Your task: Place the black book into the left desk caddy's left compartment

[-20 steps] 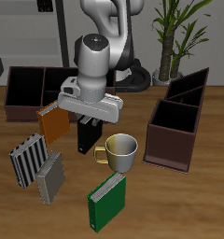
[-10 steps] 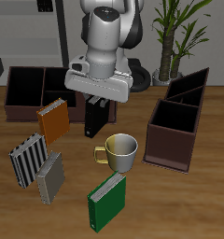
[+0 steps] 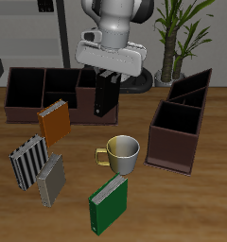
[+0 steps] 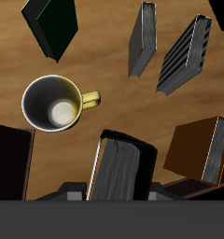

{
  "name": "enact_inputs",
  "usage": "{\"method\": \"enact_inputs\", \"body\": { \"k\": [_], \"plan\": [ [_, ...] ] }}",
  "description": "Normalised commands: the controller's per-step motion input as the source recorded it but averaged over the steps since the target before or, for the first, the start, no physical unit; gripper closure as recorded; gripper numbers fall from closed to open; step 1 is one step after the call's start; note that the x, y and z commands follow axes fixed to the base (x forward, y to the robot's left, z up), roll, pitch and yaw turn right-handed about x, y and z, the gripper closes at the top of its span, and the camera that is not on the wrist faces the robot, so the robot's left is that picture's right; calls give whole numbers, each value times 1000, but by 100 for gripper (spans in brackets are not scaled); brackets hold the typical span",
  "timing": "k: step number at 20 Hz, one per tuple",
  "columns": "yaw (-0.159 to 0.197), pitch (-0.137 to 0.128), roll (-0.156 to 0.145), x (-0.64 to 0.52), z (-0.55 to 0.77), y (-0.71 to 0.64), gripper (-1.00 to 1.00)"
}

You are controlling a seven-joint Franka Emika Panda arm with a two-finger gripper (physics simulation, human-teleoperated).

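Observation:
My gripper (image 3: 107, 76) is shut on the top of the black book (image 3: 106, 96) and holds it upright, lifted off the table, in front of the broadside caddy. In the wrist view the black book (image 4: 119, 170) hangs between my fingers, its pale page edges showing. The left desk caddy (image 3: 177, 128), dark brown and seen end-on, stands apart from the book, beyond the mug; its large square bin faces the table's front edge. An edge of it shows in the wrist view (image 4: 8, 166).
A yellow mug (image 3: 121, 152) stands below and in front of the held book. An orange book (image 3: 54, 121), a striped book (image 3: 27, 161), a grey book (image 3: 51, 179) and a green book (image 3: 109, 204) stand around. The broadside brown caddy (image 3: 35, 92) lies at the back. A potted plant (image 3: 178, 33) is behind.
My gripper has risen and moved back with the black book, which has left the table and now hangs higher, farther from the mug.

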Motion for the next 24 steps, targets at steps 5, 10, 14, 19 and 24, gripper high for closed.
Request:
{"method": "enact_inputs", "body": {
  "k": [5,10,14,19,24],
  "plan": [
    [3,-27,7,-408,327,416,100],
    [24,-9,53,-226,162,378,100],
    [80,-35,101,-472,159,755,100],
    [27,-9,17,-273,77,294,100],
    [46,-20,52,-315,60,321,100]
  ]
}}
